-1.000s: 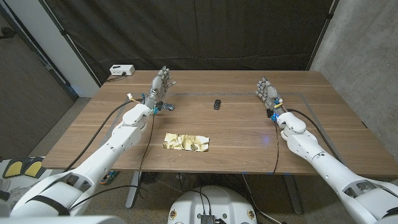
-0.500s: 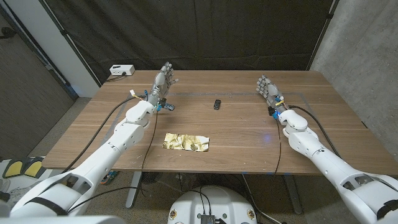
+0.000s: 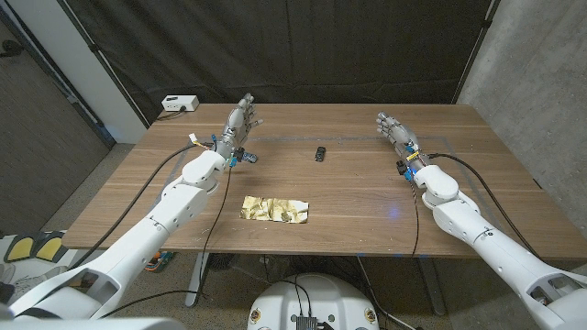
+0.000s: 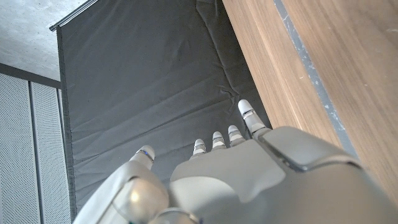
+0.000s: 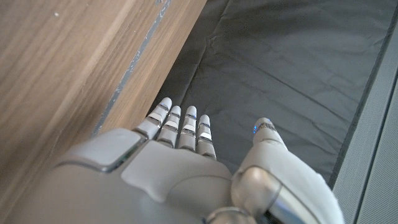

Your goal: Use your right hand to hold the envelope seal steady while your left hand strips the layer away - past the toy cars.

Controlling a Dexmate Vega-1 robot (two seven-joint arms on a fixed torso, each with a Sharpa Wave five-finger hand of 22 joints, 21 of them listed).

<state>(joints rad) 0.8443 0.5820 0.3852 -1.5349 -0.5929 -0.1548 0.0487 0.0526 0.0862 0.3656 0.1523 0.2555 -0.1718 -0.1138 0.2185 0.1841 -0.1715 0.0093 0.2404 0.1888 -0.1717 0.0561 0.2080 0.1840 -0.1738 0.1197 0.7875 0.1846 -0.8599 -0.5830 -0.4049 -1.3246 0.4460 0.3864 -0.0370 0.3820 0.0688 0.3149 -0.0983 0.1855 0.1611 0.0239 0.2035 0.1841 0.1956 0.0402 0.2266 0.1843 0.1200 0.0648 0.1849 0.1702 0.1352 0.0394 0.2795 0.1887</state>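
A crumpled gold envelope (image 3: pixel 275 209) lies near the front edge of the wooden table (image 3: pixel 348 188), left of the middle. A small black toy car (image 3: pixel 319 153) sits farther back at the centre; a blue toy (image 3: pixel 247 157) lies just beside my left wrist. My left hand (image 3: pixel 241 121) is raised at the back left, fingers apart, holding nothing. My right hand (image 3: pixel 393 132) is raised at the back right, fingers straight and empty. Both hands are well behind the envelope. The wrist views show the palms of my left hand (image 4: pixel 236 174) and right hand (image 5: pixel 180 168) with straight fingers.
A white box (image 3: pixel 180 104) sits at the table's back left corner. A dark curtain (image 3: pixel 275 46) hangs behind the table. A taped rectangle outline marks the tabletop near my right hand.
My left hand has shifted slightly back and my right hand has drifted slightly to the left and back. The envelope and toys have stayed put.
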